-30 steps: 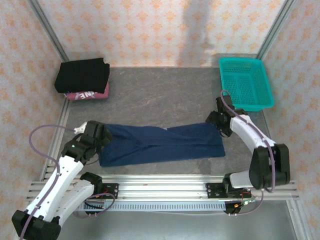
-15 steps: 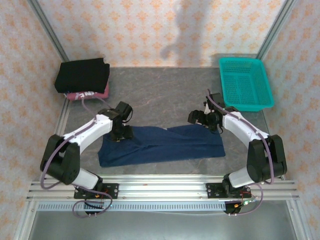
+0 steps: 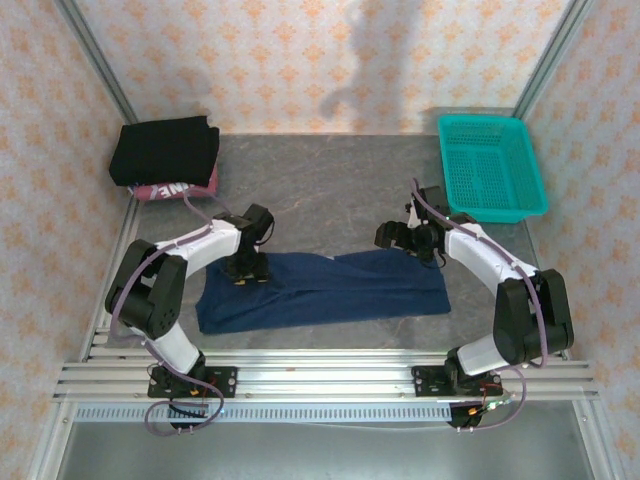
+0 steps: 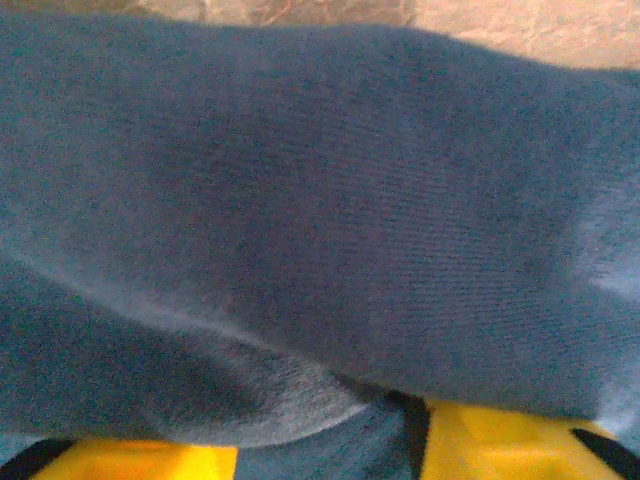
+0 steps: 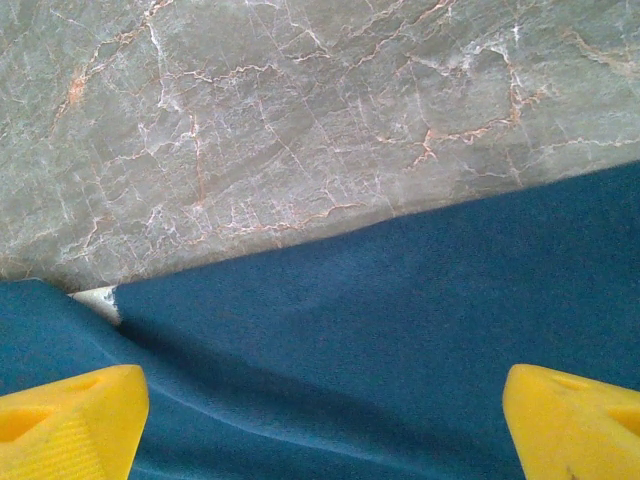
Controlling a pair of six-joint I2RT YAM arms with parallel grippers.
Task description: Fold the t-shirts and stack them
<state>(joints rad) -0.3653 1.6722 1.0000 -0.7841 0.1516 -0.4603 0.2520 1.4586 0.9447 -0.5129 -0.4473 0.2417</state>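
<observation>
Now that the left gripper (image 3: 246,272) has moved right and down from above the left end of the navy t-shirt (image 3: 330,290), both arms line up for a lengthwise fold. The shirt lies flat on the table (image 3: 330,180). My overhead view gives placement only. The left wrist view shows fingers (image 4: 110,460) narrowed around bunched cloth, though I cannot tell whether they grip. The right gripper (image 3: 392,236) hangs wide open over the far edge.

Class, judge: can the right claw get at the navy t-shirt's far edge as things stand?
Probably yes: the right claw hangs open just above the navy t-shirt at that edge, with nothing in between.
</observation>
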